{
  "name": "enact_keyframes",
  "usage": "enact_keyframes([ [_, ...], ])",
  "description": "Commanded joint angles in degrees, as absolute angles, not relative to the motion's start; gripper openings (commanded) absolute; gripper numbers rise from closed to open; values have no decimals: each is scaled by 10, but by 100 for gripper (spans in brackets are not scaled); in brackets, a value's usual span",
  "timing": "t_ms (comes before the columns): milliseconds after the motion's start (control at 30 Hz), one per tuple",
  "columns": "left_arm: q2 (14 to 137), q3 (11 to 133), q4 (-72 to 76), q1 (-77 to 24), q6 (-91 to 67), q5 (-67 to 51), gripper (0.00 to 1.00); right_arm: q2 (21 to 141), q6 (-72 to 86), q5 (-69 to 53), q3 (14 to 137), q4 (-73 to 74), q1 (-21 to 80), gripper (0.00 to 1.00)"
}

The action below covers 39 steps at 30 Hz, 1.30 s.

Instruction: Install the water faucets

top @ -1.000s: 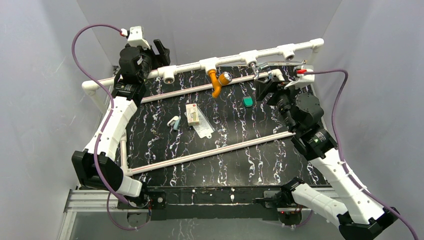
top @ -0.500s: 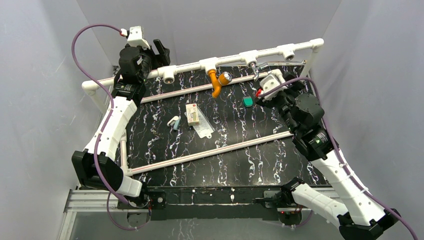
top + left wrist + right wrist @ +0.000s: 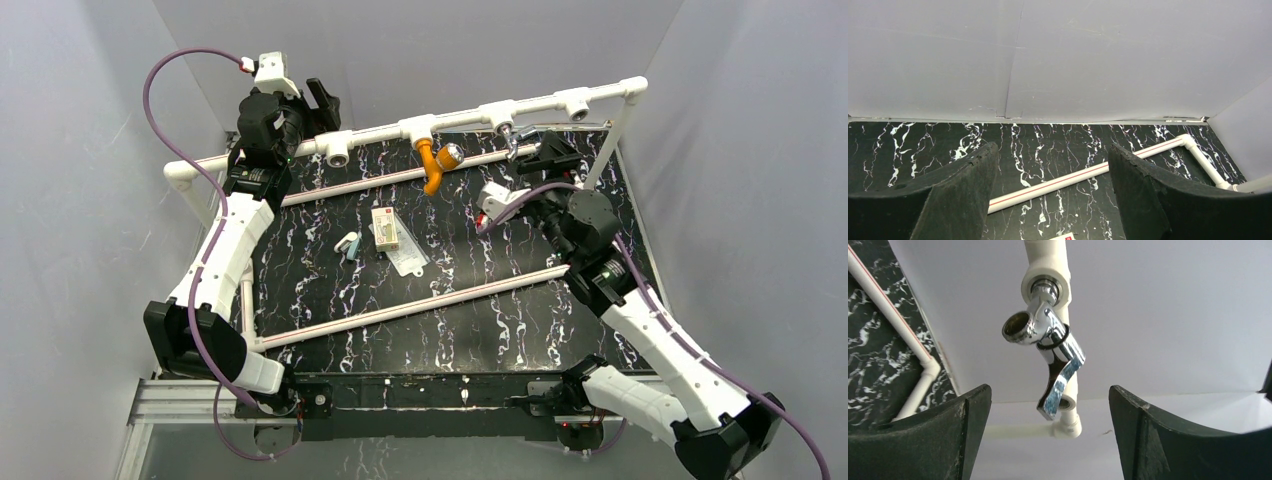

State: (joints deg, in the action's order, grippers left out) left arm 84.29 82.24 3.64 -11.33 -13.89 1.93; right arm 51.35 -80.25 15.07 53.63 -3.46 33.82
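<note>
Both water faucets sit in tee sockets of the raised white pipe (image 3: pixel 470 113) at the back. The orange faucet (image 3: pixel 436 160) hangs from the middle socket with its shiny knob to the right. In the socket to its right sits the chrome faucet (image 3: pixel 512 139), its lever handle (image 3: pixel 1060 377) pointing down in the right wrist view. My right gripper (image 3: pixel 547 153) is open just short of the chrome faucet (image 3: pixel 1048 337), which shows between and beyond the fingers (image 3: pixel 970 412) without touching them. My left gripper (image 3: pixel 321 100) is open and empty at the back left, above the pipe.
A small pink-and-white box (image 3: pixel 385 227), a clear bag (image 3: pixel 408 257) and a small teal-and-white part (image 3: pixel 347 244) lie mid-table. Two long white pipes (image 3: pixel 420 300) (image 3: pixel 1083 175) cross the black marble surface. A vertical post (image 3: pixel 610 140) stands at the back right.
My right gripper has opened wider, and its wrist has turned and drawn back slightly from the chrome faucet, the wrist camera swinging left over the green block. The left arm has not moved.
</note>
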Motion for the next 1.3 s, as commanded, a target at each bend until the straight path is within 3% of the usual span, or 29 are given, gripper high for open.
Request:
enact_keyframes([
  [0, 905, 760, -132, -104, -138, 15, 77, 537, -926, 132, 538, -126, 342, 94],
  [300, 908, 760, -132, -103, -139, 11, 77, 592, -993, 158, 566, -134, 366, 94],
  [767, 906, 761, -132, -101, -141, 7, 77, 620, -1028, 206, 577, -164, 370, 79],
  [1133, 905, 761, -132, -101, -141, 8, 77, 628, -1026, 210, 573, -184, 370, 51],
  [1267, 906, 761, -132, -101, -141, 8, 77, 630, -1008, 212, 573, -191, 370, 30],
])
